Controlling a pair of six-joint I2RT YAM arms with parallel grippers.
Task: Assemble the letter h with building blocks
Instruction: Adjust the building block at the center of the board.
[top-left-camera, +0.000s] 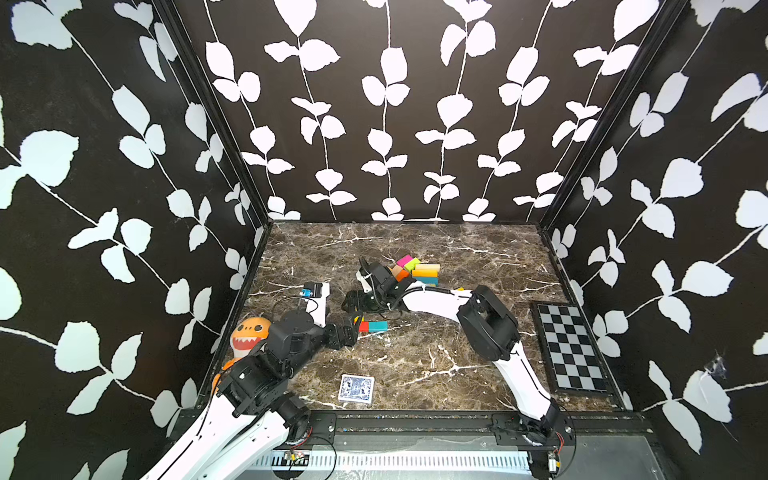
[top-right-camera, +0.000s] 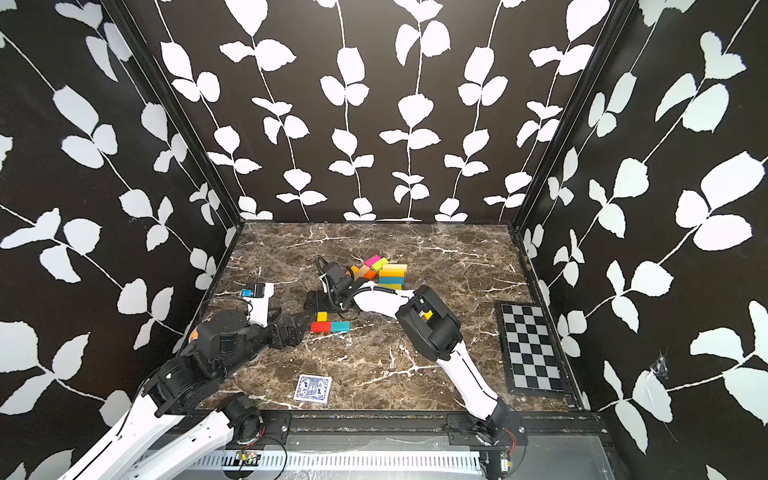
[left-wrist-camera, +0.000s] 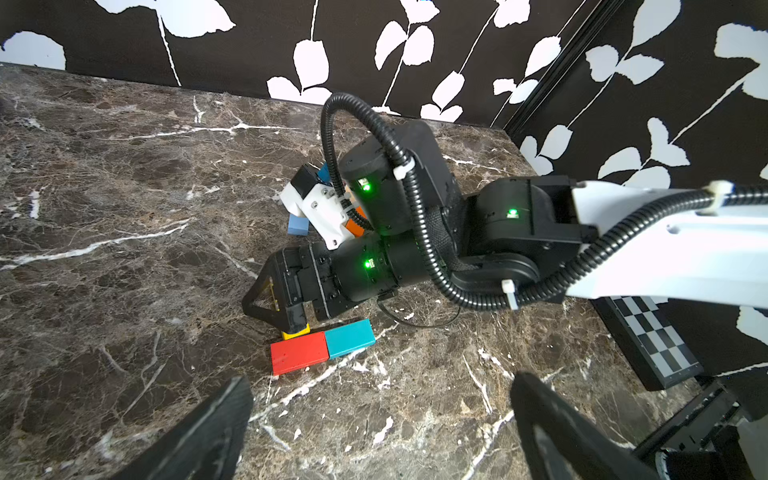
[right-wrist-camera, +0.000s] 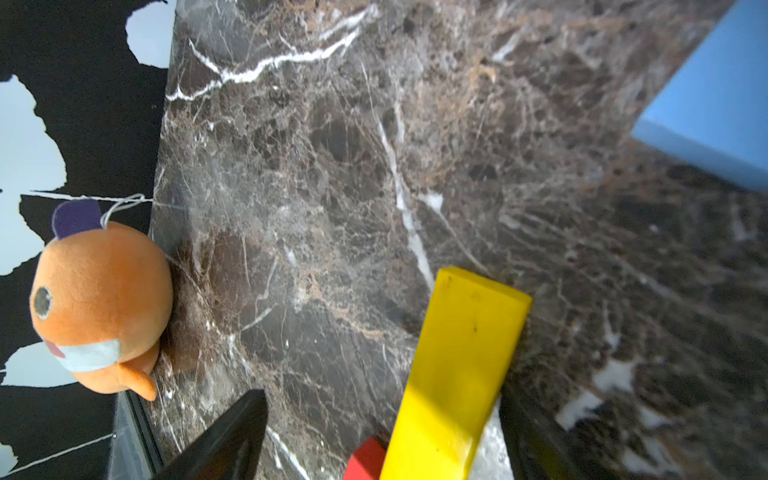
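At the centre of the table (top-left-camera: 415, 365), a red brick (left-wrist-camera: 299, 352) and a teal brick (left-wrist-camera: 350, 337) lie end to end, with a yellow brick (right-wrist-camera: 457, 365) at red's twelve o'clock. The right gripper (right-wrist-camera: 384, 399) straddles the yellow one, jaws spread, gripping nothing. The left gripper (left-wrist-camera: 382, 380) gapes empty at nine o'clock. The spare building blocks (top-left-camera: 419, 270) are heaped at one o'clock. They look like light, rigid, slick-painted wood, probably best pinched mid-length across the long sides

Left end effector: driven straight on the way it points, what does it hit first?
Probably the pair lying end to end ahead: the red block and teal block. Which of the two the open left end effector touches first is unclear. The right end effector sits beyond them.
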